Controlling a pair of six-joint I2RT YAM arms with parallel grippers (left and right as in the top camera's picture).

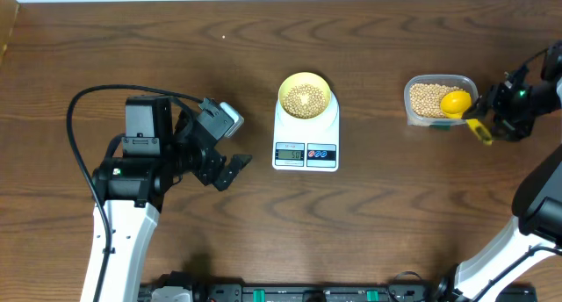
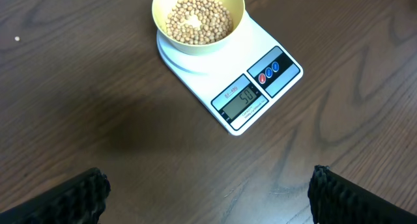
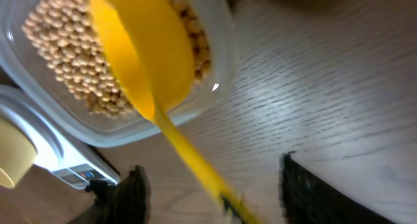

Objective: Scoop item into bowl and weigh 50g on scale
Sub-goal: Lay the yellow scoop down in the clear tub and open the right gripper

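A dark brown wood-grain table (image 1: pixel 176 56) carries everything, seen from above with a pale strip along its far edge

The beans (image 1: pixel 305 97), small, round and tan, lie in a heap inside the pale-yellow bowl (image 1: pixel 284 89), filling its bottom and staying well below the rim. The bowl stands upright on the round platform at the far end of the white digital kitchen scale (image 1: pixel 306 137), near the middle of the table. On the scale's near end the grey display (image 2: pixel 242 99) shows dark digits, too small to read with certainty, and beside it sit the red and blue buttons (image 2: pixel 268 72)

To the scale's right, apart from it, stands a clear plastic tub (image 1: pixel 411 109) holding more of the same beans. A bright-yellow scoop (image 1: pixel 455 103) lies with its cup on those beans at the tub's right end, its handle (image 3: pixel 189 152) leading out over the rim

The right gripper (image 3: pixel 218 198) hangs at the handle's end with its fingers apart on either side of it, a gap showing on both sides, so the handle is not pinched

The left gripper (image 2: pixel 207 191) hovers over bare wood left of the scale, spread wide with nothing between its fingers (image 2: pixel 78 195)
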